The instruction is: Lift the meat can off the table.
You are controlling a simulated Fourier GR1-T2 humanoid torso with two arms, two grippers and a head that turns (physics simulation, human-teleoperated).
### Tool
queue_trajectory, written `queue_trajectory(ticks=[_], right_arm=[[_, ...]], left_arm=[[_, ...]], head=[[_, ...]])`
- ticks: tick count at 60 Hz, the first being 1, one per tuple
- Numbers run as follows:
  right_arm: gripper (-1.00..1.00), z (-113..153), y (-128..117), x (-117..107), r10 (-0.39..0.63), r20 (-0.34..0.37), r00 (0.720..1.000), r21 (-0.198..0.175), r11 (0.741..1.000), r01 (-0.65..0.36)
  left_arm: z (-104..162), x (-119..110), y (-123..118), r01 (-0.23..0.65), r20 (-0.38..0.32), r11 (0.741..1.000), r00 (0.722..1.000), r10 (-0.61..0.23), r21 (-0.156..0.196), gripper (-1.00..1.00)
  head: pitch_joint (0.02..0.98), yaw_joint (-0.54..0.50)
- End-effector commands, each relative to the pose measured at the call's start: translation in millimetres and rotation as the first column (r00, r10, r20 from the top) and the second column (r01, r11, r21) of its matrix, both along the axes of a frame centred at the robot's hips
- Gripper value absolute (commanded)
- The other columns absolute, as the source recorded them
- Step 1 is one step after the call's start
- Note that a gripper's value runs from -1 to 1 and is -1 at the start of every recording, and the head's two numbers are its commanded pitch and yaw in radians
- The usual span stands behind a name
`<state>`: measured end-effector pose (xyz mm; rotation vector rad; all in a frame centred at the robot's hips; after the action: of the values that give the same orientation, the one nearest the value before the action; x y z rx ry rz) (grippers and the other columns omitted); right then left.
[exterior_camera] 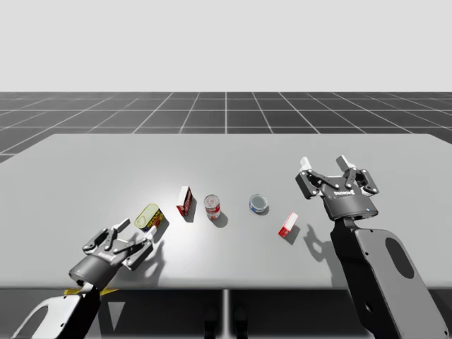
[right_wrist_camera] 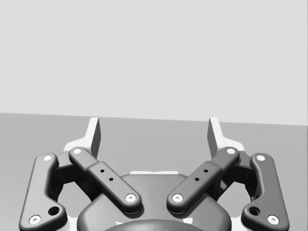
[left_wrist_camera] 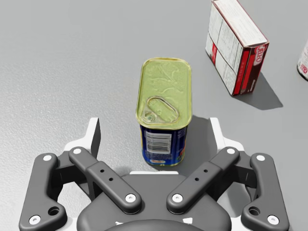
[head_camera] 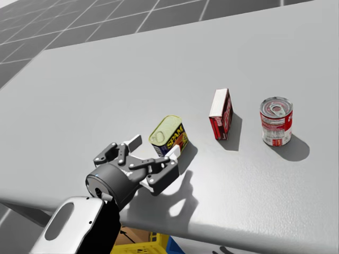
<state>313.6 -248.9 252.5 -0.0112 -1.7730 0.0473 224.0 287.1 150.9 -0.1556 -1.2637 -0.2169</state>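
The meat can is a rectangular tin with a yellow-green lid and blue sides, standing upright on the grey table at the front left. My left gripper is low over the table and open. The meat can stands just ahead of its fingertips, not yet between them. My right gripper is raised above the table's right side, open with nothing between its fingers.
A red-and-white box stands just right of the meat can, then a red round can. Further right lie a flat blue tin and a small red box. The table's front edge is close behind my left gripper.
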Motion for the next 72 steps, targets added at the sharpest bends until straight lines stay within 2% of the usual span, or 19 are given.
queue_trajectory(ticks=[1, 8, 14, 16, 17, 19, 20, 21, 27, 42, 52, 64, 72], right_arm=[[-1.00, 0, -1, 0, -0.001, -0.001, 1.000, 0.001, 1.000, 0.001], [-1.00, 0, -1, 0, -0.001, -0.001, 1.000, 0.001, 1.000, 0.001], [-1.00, 1, -1, 0, -0.001, 0.000, 1.000, 0.001, 1.000, 0.001], [-1.00, 1, -1, 0, -0.001, 0.000, 1.000, 0.002, 1.000, 0.001], [-1.00, 1, -1, 0, -0.001, -0.001, 1.000, 0.002, 1.000, 0.001], [-1.00, 1, -2, 0, -0.002, 0.000, 1.000, 0.001, 1.000, 0.002], [-1.00, 1, -2, 0, -0.002, 0.000, 1.000, 0.002, 1.000, 0.002], [-1.00, 1, -2, 0, -0.002, 0.001, 1.000, 0.002, 1.000, 0.002], [-1.00, 1, -2, 0, -0.003, 0.000, 1.000, 0.002, 1.000, 0.003], [-1.00, 0, -3, 1, -0.010, 0.005, 1.000, -0.012, 1.000, 0.010], [-1.00, 0, -4, 2, -0.012, 0.007, 1.000, -0.013, 1.000, 0.012], [-1.00, 0, -6, 3, -0.013, 0.007, 1.000, -0.011, 1.000, 0.013], [-1.00, 0, -6, 3, -0.014, 0.007, 1.000, -0.011, 1.000, 0.014]], left_arm=[[-6, 22, -6, 0.008, -0.005, 1.000, 1.000, -0.008, -0.012, -1.00], [-8, 32, -11, 0.007, -0.012, 1.000, 1.000, -0.007, -0.006, -1.00], [-12, 38, -13, 0.003, -0.031, 1.000, 1.000, -0.004, -0.016, -1.00], [-13, 37, -14, 0.002, -0.031, 1.000, 1.000, -0.003, -0.013, -0.91], [-16, 36, -14, 0.002, -0.033, 1.000, 0.999, -0.002, -0.007, -0.47], [-18, 35, -15, 0.011, -0.041, 1.000, 0.999, -0.011, -0.005, 0.65], [-19, 35, -15, 0.017, -0.044, 1.000, 0.999, -0.017, 0.001, 0.91], [-20, 34, -15, 0.019, -0.045, 1.000, 0.999, -0.019, 0.003, 0.96], [-22, 32, -16, 0.034, -0.054, 0.999, 0.998, -0.034, 0.005, 1.00], [-21, 29, -19, 0.061, -0.048, 0.998, 0.997, -0.061, 0.009, 1.00], [-21, 28, -21, 0.068, -0.045, 0.998, 0.997, -0.067, 0.015, 1.00], [-19, 29, -22, 0.070, -0.036, 0.997, 0.997, -0.070, 0.018, 1.00], [1, 28, -25, 0.073, 0.008, 0.997, 0.997, -0.073, 0.034, 1.00]], head=[[0.836, 0.42], [0.835, 0.42], [0.834, 0.41], [0.833, 0.41], [0.831, 0.41], [0.830, 0.41], [0.828, 0.41], [0.827, 0.41], [0.794, 0.41], [0.567, 0.40], [0.457, 0.40], [0.428, 0.41], [0.431, 0.41]])
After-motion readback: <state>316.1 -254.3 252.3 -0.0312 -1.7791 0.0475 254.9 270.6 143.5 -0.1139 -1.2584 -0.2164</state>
